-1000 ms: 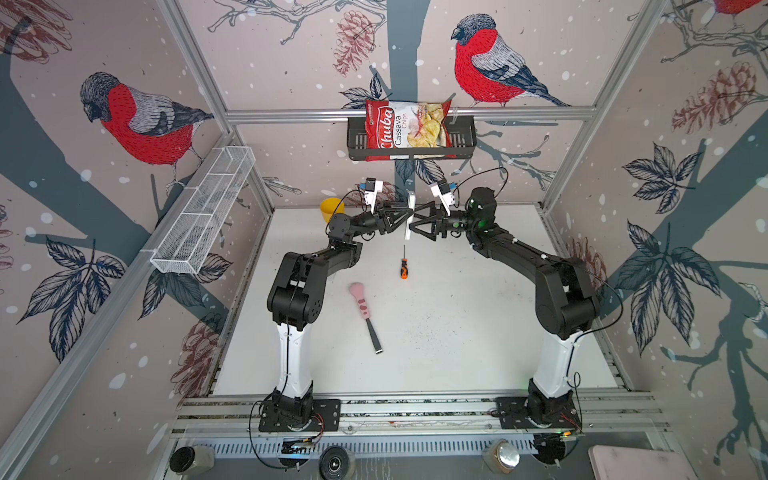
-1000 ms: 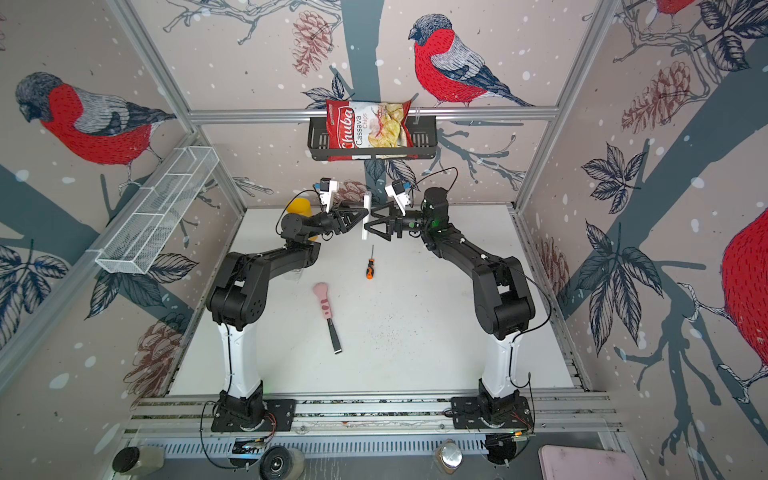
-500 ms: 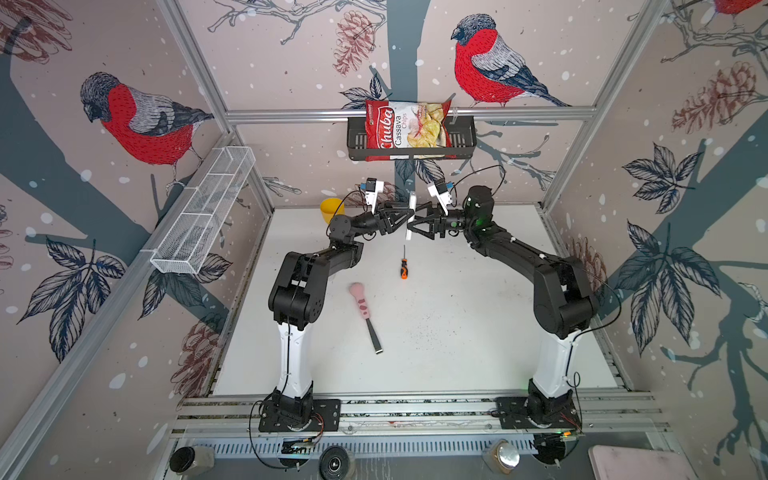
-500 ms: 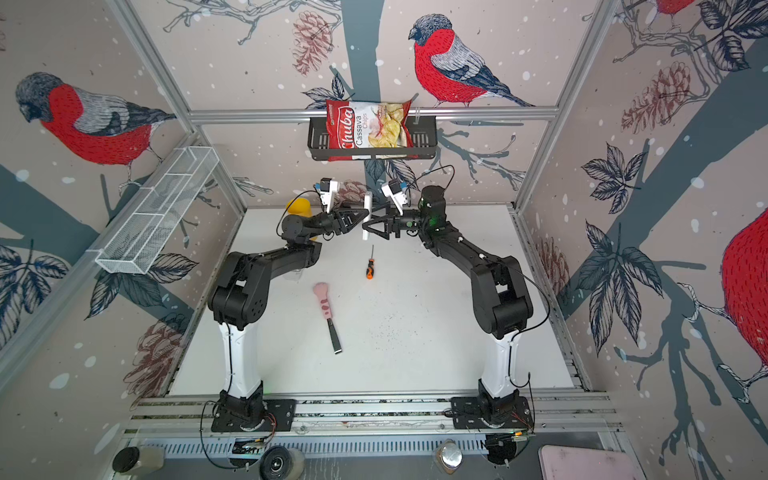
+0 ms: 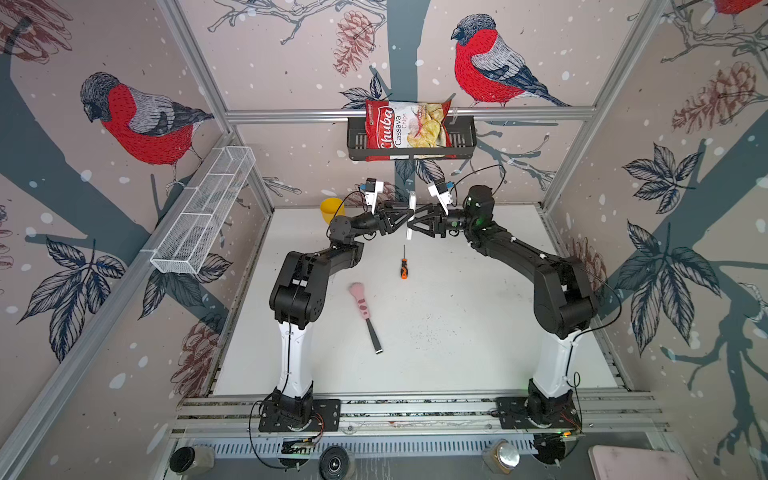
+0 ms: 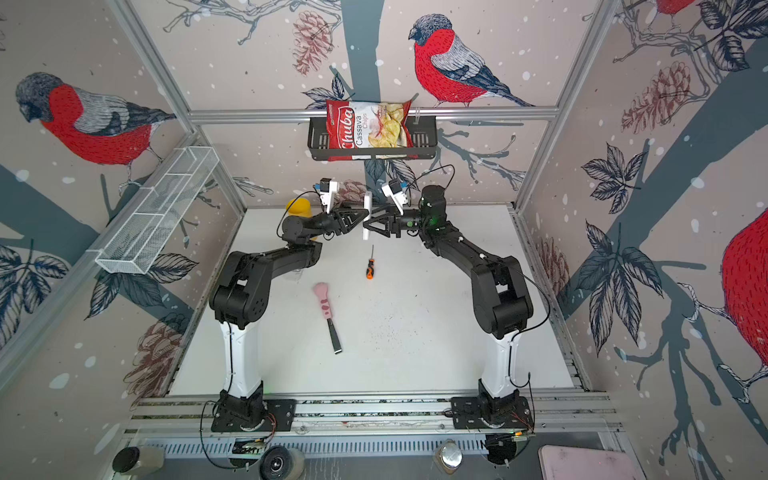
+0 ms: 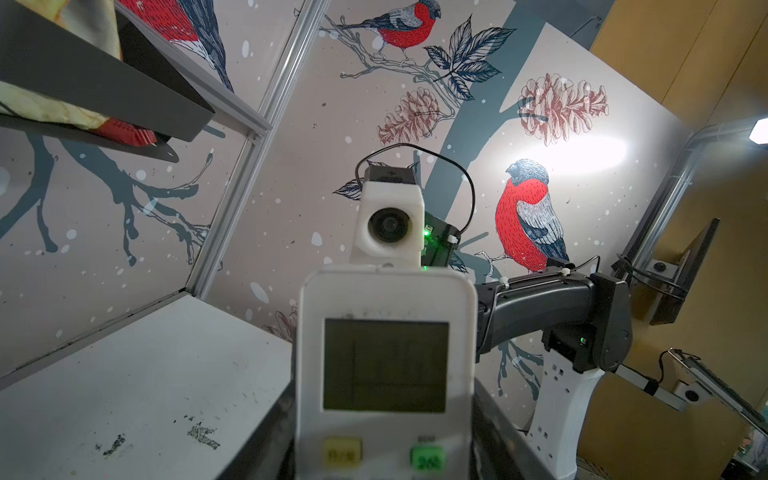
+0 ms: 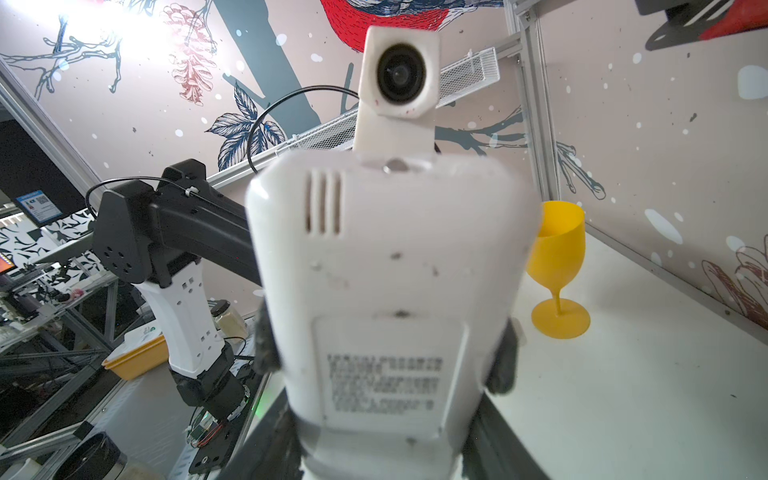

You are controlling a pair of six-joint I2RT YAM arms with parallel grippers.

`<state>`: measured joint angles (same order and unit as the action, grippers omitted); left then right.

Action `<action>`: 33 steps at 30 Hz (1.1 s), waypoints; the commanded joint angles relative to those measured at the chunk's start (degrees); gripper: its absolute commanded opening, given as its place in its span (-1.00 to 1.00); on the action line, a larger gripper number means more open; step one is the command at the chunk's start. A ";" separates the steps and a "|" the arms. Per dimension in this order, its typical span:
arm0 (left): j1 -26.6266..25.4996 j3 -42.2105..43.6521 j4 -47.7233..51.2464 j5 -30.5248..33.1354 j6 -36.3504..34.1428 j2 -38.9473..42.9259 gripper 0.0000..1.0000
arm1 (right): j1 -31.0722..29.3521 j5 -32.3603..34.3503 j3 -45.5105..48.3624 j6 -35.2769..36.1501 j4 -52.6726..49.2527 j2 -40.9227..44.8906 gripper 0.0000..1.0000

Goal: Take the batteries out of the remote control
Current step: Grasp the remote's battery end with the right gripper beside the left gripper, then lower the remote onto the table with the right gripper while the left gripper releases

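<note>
"Chuba Cassava Chips" is printed on the bag [image 5: 405,129]. Below that bag, the remote control [image 5: 411,214] is clamped upright at its edges by the left gripper [image 7: 382,415] and the right gripper [image 8: 384,353]. Its rear label [image 8: 384,382] is blurred; the batteries are concealed behind the shut cover [image 8: 388,332].

The remote control [image 8: 386,266] is smooth, scuffed white plastic, the goblet [image 8: 559,245] glossy yellow plastic, the table [image 5: 457,316] matt, speckled white, the wall basket [image 5: 201,214] white wire mesh.
</note>
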<state>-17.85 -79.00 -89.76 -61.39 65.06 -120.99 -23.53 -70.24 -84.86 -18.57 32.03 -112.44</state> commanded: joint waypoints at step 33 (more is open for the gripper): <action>1.33 24.86 11.28 11.52 -19.82 20.59 0.96 | -3.04 36.37 -3.55 27.60 -56.37 7.62 -0.38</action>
<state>-16.36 -56.16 -79.79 -51.96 49.58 -102.37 -25.50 -44.62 -87.22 4.62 -13.63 -103.77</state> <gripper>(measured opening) 0.978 0.550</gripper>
